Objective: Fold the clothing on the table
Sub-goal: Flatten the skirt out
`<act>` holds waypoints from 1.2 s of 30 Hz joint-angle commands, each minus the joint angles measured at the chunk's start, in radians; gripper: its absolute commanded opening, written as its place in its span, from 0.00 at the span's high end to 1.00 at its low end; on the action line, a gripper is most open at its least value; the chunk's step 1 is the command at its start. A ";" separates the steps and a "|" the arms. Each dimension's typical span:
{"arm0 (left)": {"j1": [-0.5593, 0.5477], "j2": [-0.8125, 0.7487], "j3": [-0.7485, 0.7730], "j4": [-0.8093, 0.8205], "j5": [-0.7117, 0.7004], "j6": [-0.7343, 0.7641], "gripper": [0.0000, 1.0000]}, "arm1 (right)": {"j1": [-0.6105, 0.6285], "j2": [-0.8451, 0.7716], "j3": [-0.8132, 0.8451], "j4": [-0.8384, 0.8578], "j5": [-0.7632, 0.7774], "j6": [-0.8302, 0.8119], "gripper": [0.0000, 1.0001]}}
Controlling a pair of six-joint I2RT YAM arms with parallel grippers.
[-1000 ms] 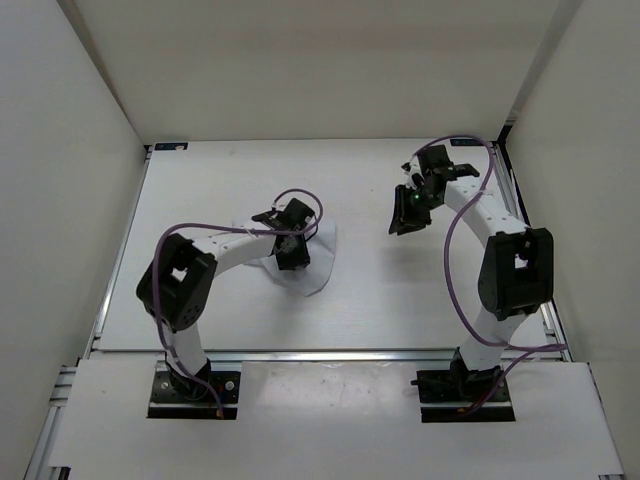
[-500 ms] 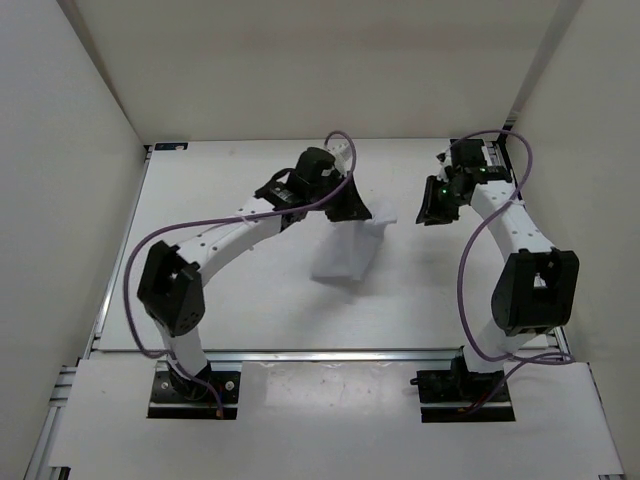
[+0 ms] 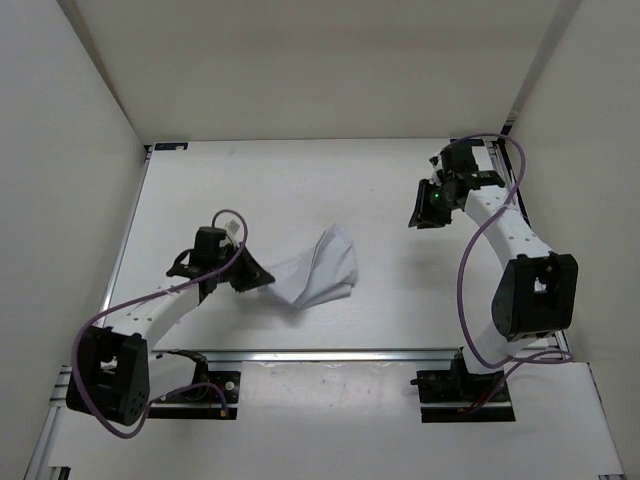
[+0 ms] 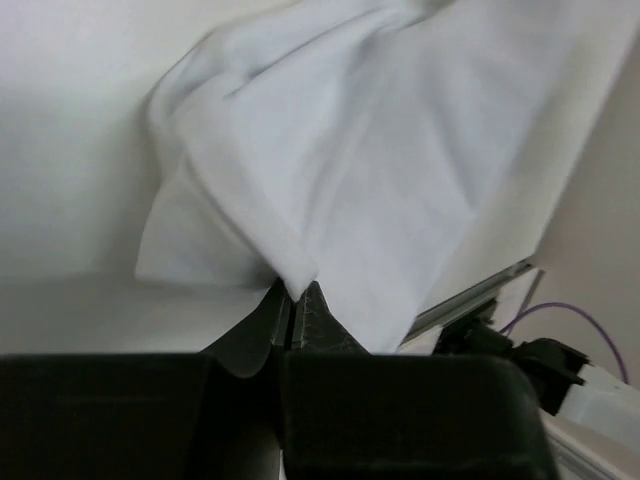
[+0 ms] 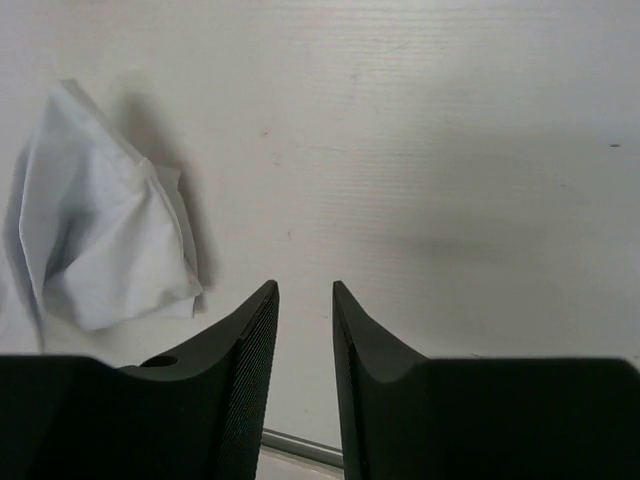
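so the thin, wrinkly white fabric piece (image 3: pixel 322 268) is bunched up and creased, not laid flat. one corner is pinched tight in the left gripper (image 3: pixel 266 281), and the rest fans out past the fingertips, away from that arm, over the big flat white tabletop (image 3: pixel 250 185). we can't tell how much of it is actually resting on the surface and how much is pulled up off it.

in the left wrist view the two dark fingers (image 4: pixel 270 325) are pressed together with only the fabric's corner between them. the folds spread up and to the right, straight ahead of the hand.

the right gripper (image 3: pixel 418 216) sits well apart from the fabric and isn't touching it. in its own camera the right gripper's fingers (image 5: pixel 250 330) stand parted by a slim gap with nothing between them, just bare table ahead. the crumpled fabric shows off to the left of the fingers and further out, casting a shadow on its right side.

other stuff: a purple cable (image 3: pixel 463 275) loops along the right arm behind the hand. a metal rail (image 3: pixel 300 353) runs along the table edge, back on the base side of both hands.
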 commanded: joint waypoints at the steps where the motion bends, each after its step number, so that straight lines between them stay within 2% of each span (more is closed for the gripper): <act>1: 0.005 -0.036 -0.057 0.007 -0.012 0.015 0.98 | 0.044 0.036 0.010 0.016 -0.060 0.006 0.66; 5: -0.006 -0.024 -0.058 -0.072 -0.073 0.065 1.00 | 0.091 0.085 0.015 0.022 -0.212 0.013 0.66; 9: 0.011 -0.036 -0.081 -0.109 -0.112 0.092 1.00 | 0.171 0.110 0.012 0.103 -0.203 -0.011 0.65; 11: 0.027 -0.036 -0.094 -0.092 -0.102 0.081 1.00 | 0.211 0.140 0.025 0.150 -0.212 -0.051 0.61; 16: 0.055 0.010 -0.062 -0.059 -0.086 0.065 0.95 | 0.202 0.219 0.067 0.243 -0.266 -0.157 0.58; 19: 0.093 0.084 -0.028 -0.025 -0.061 0.059 0.84 | 0.193 0.242 0.058 0.319 -0.324 -0.187 0.56; 23: 0.142 0.147 -0.005 0.026 -0.020 0.047 0.82 | 0.191 0.272 0.070 0.361 -0.332 -0.244 0.55; 29: 0.199 0.233 0.015 0.044 -0.020 0.050 0.79 | 0.168 0.346 0.128 0.398 -0.482 -0.266 0.56; 36: 0.195 0.320 0.119 0.007 -0.040 0.076 0.76 | 0.161 0.310 0.067 0.424 -0.557 -0.264 0.58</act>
